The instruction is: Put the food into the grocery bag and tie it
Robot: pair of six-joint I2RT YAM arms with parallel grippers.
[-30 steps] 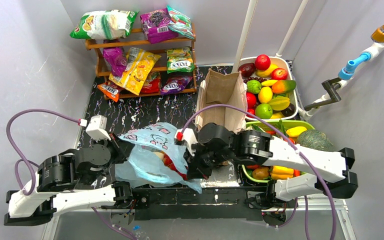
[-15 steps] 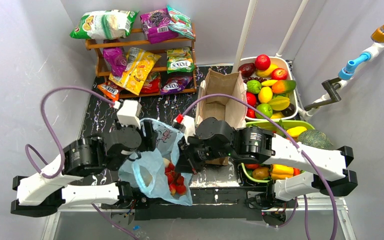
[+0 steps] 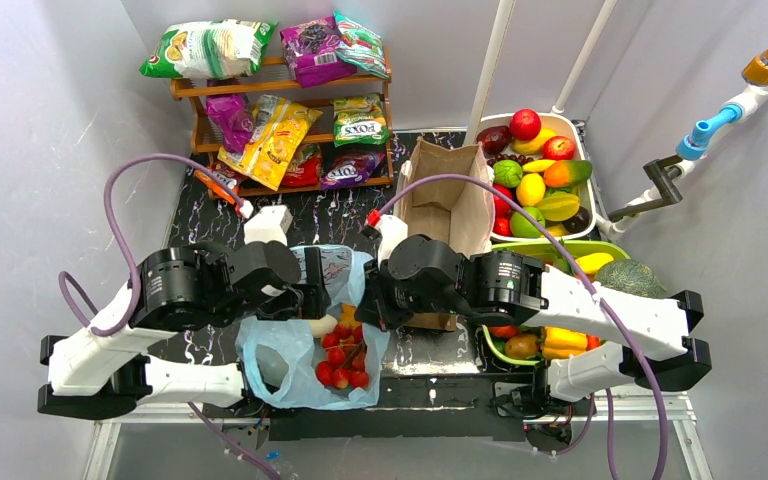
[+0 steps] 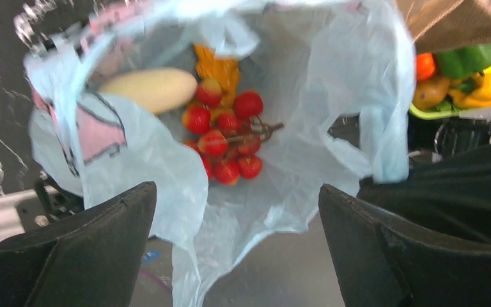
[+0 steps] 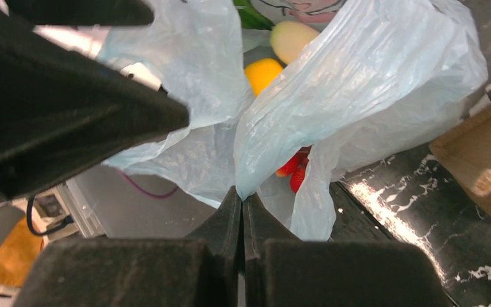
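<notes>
Near the table (image 3: pixel 340 210) edge, I see food (image 4: pixel 227 137) inside the grocery bag (image 3: pixel 290 365), left claw (image 4: pixel 236 201) spread wide, right claw (image 5: pixel 243 199) pinching its rim, no knot yet.

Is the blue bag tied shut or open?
Open. The bag gapes wide, red berries and a pale fruit visible inside; no knot.

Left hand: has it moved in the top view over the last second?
Yes. The left hand shifted right, toward the brown paper bag, and opened over the grocery bag.
</notes>
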